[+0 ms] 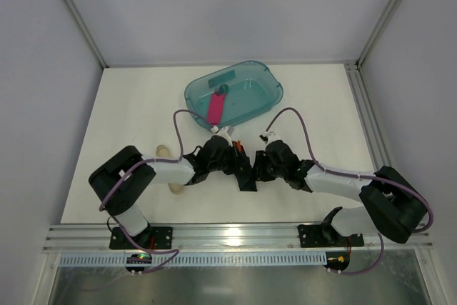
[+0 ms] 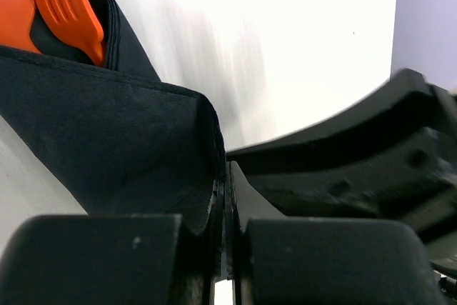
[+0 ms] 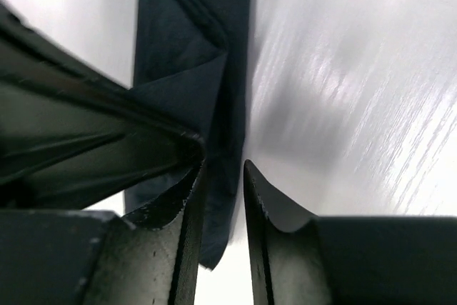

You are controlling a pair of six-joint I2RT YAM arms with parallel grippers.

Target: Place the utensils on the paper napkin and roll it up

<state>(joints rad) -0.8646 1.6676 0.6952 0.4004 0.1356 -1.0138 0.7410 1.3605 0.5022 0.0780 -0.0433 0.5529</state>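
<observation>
On the white table [image 1: 128,119], at its far side, a teal translucent tub [image 1: 253,89] with a pink flat bar [image 1: 216,108] lying inside and a small green piece [image 1: 222,89] at the bar's far end. Nearer, a pale beige tube [image 1: 165,151], largely hidden behind the left forearm, only its ends visible on either side. Purple cables [image 1: 178,123] looping over both wrists. Along the near edge, an aluminium rail [image 1: 235,235] with both bases bolted to it. From above, much of the work masked by the two black wrists, nose to nose at the table's centre.

Between them, the paper napkin [image 2: 107,141], black and matte, folded into a long narrow bundle on the table, near the tub but not touching it. Tucked in at its far end, the utensils [image 2: 64,5], bright orange, fork tines clear in the left wrist view, only a sliver in the right.

Both arms bent at the elbow and reaching inward, forearms low over the table. Left gripper [image 2: 225,198] clamped tight on a fold of the napkin, no gap between its jaws. Right gripper [image 3: 223,169] just beside it, jaws a narrow slit apart, the bundle's edge running into that slit, bright table showing along one finger's inner face, nothing pinched there. One curved finger of each gripper visible in the other's wrist view, close alongside.
</observation>
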